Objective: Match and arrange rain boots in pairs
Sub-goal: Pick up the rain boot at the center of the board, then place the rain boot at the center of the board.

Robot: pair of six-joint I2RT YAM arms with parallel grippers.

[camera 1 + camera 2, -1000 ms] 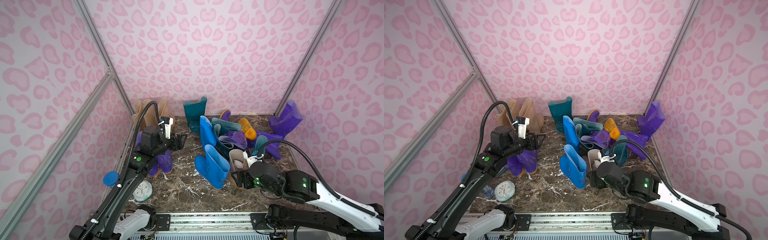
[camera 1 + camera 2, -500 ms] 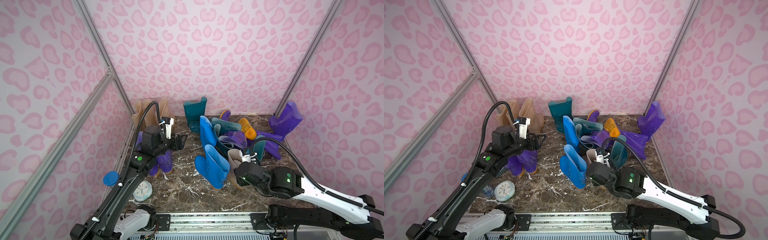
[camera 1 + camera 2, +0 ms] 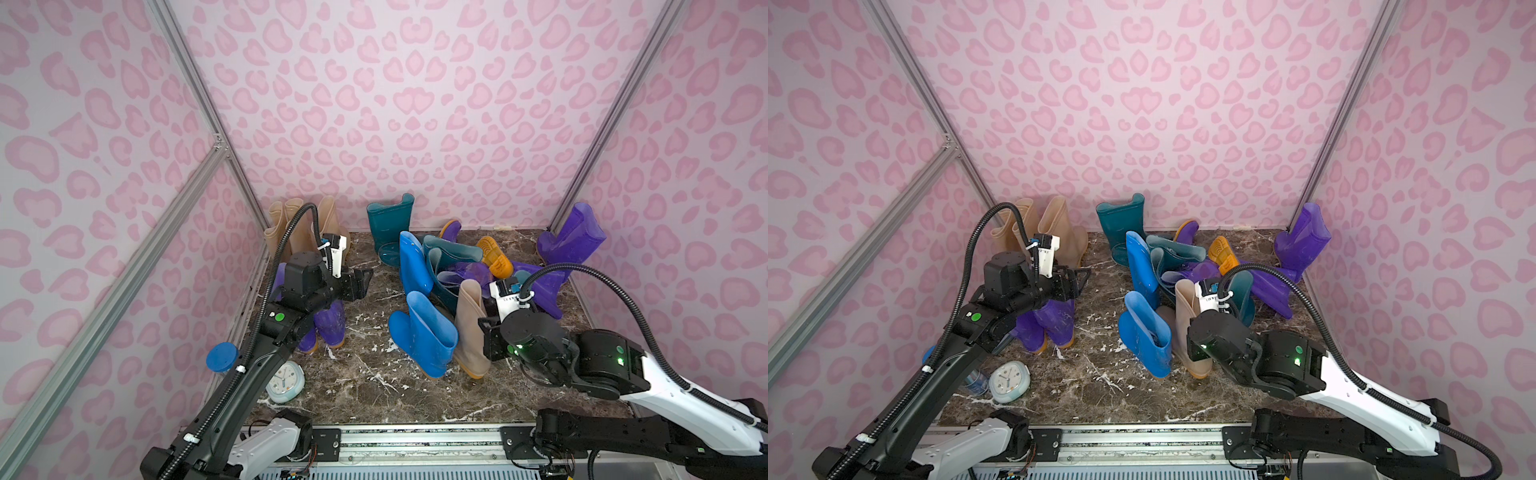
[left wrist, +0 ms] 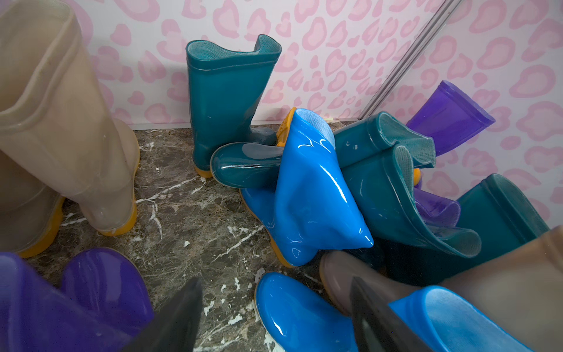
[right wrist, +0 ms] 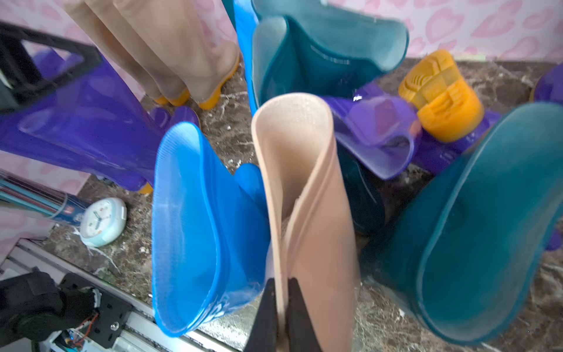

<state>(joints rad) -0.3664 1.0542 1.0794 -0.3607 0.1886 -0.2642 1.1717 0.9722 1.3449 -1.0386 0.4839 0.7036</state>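
The seemingly light, pliable beige rain boot (image 5: pixel 307 189) is pinched at its soft cuff by the closed right tool (image 5: pixel 281 285).

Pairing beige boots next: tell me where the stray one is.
In a top view the stray beige boot stands right of centre beside the near blue boot, cuff pinched by the right gripper.

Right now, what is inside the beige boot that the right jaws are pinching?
Only its pale lining shows in the beige boot, with the shaft wall folded inward; no object is visible. The foot end is hidden by that fold.
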